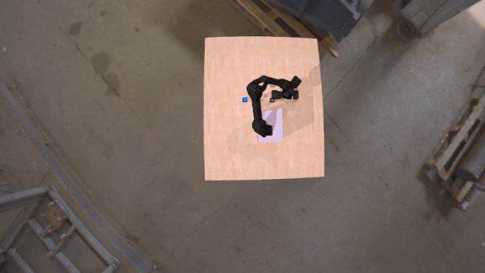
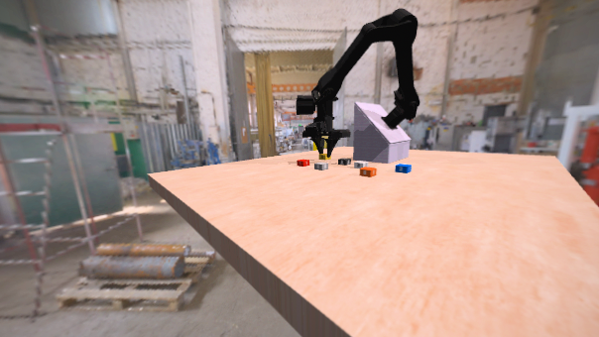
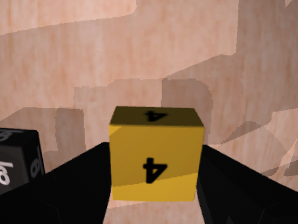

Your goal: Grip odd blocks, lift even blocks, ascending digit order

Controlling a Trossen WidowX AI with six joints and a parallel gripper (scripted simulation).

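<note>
Looks like we're on the even-digit routine for 4: the pincer (image 2: 325, 153) (image 3: 154, 155) is pinching the yellow block (image 2: 323, 157) (image 3: 153, 162), with the black block (image 2: 344, 162) (image 3: 19, 159) near it over the surface (image 1: 233, 160) (image 2: 397, 223) (image 3: 65, 45). Next I'd finish any tiny lift needed, then lower it straight onto its own spot and let go.

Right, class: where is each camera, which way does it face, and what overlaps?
Top: above the pale wooden table, facing down; black arm visible.
Exterior: beside the table, facing across it; arm and pincer visible.
Wrist: near the pincer, facing the yellow "4" block; black fingers visible.
Top and exterior share the blue block and lilac sloped body.
</note>
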